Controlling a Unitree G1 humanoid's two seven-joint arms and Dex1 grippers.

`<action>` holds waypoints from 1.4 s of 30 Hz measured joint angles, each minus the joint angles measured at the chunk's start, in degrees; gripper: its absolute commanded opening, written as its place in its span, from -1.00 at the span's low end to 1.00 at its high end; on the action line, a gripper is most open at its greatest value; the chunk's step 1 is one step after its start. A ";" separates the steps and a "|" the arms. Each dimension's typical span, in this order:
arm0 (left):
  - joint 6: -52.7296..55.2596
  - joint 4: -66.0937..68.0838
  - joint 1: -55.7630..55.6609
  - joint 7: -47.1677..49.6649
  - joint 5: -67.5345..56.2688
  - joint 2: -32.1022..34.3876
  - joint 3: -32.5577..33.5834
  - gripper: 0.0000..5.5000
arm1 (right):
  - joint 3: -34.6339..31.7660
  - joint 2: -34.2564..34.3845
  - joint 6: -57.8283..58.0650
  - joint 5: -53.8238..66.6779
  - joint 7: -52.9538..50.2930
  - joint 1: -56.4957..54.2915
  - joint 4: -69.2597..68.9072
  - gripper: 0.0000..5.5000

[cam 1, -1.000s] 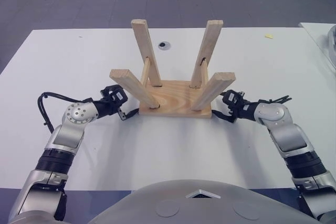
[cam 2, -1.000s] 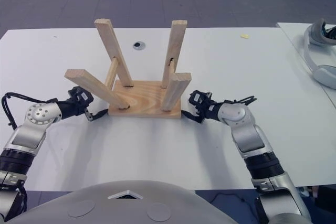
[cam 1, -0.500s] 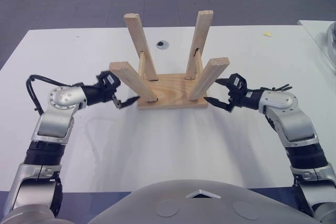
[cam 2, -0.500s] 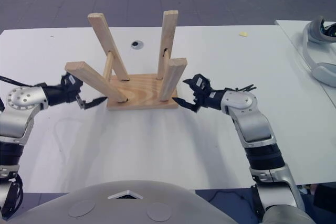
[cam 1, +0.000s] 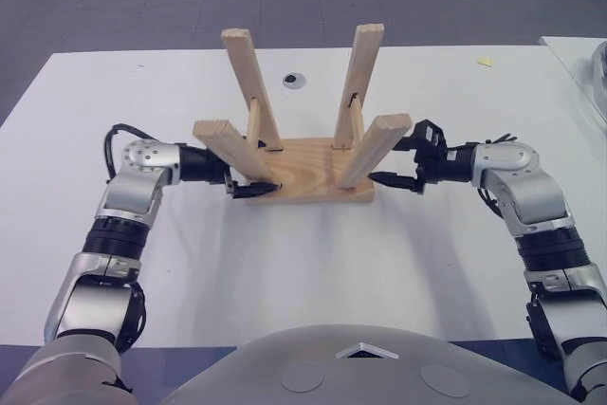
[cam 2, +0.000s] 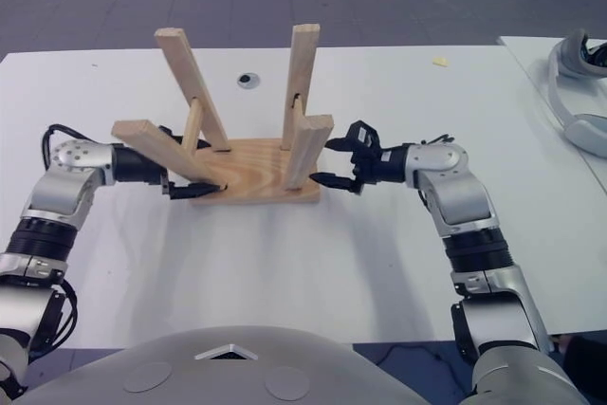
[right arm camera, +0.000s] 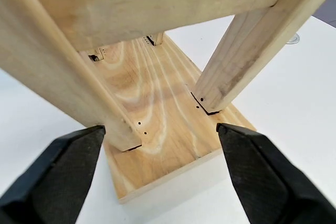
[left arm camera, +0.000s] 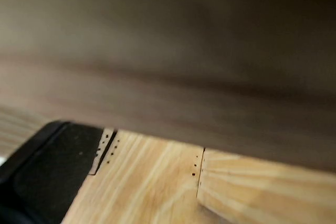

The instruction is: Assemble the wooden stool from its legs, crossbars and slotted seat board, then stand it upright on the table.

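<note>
The wooden stool (cam 1: 308, 173) lies upside down on the white table (cam 1: 285, 263), seat board flat and its legs pointing up. My left gripper (cam 1: 252, 187) is at the seat board's left end, tucked under the slanting front-left leg (cam 1: 232, 151). It is open: one black finger (left arm camera: 42, 177) rests by the board (left arm camera: 152, 182), apart from the leg above. My right gripper (cam 1: 392, 163) is open at the board's right end beside the front-right leg (cam 1: 373, 149). Its two black fingers (right arm camera: 58, 177) flank the board's end (right arm camera: 157, 98) without touching it.
A small black round fitting (cam 1: 297, 81) sits in the table behind the stool. A yellow scrap (cam 1: 486, 62) lies far right. A white headset (cam 2: 580, 92) rests on the neighbouring table at the right. Bare table lies in front of the stool.
The left gripper has moved inward and slid under the front-left leg; the right one stands close to the board's right end, still open.
</note>
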 measured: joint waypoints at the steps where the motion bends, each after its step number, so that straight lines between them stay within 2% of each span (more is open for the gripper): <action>1: -0.18 0.38 -0.10 -0.28 -0.03 -0.04 0.02 0.96 | 0.03 0.07 -0.01 0.04 0.35 -0.25 0.44 0.46; 9: -1.69 2.57 -0.11 -1.22 0.75 0.00 -0.71 0.96 | 4.61 -1.48 -2.57 -2.71 4.95 -0.63 4.07 0.46; 14: -2.86 3.08 0.62 -2.25 1.16 1.14 -0.88 0.96 | 4.00 -0.52 -3.95 -2.88 3.94 -0.90 6.13 0.46; 20: -3.57 3.71 0.91 -2.68 1.60 1.24 -0.99 0.96 | 2.30 1.11 -0.92 3.13 5.26 -1.02 2.78 0.46; 21: -3.59 3.83 1.03 -2.69 1.60 1.31 -0.99 0.96 | 2.31 1.11 -0.51 3.55 5.40 -1.02 2.19 0.38; 35: -4.01 2.00 6.91 -0.24 -0.97 0.62 3.29 0.13 | 4.04 2.00 1.16 3.77 5.13 -0.83 0.48 -0.49; 42: -2.73 -1.44 9.68 -0.18 -2.79 -0.11 4.11 -0.33 | 4.31 2.10 1.03 3.72 4.88 -0.47 -0.16 -0.51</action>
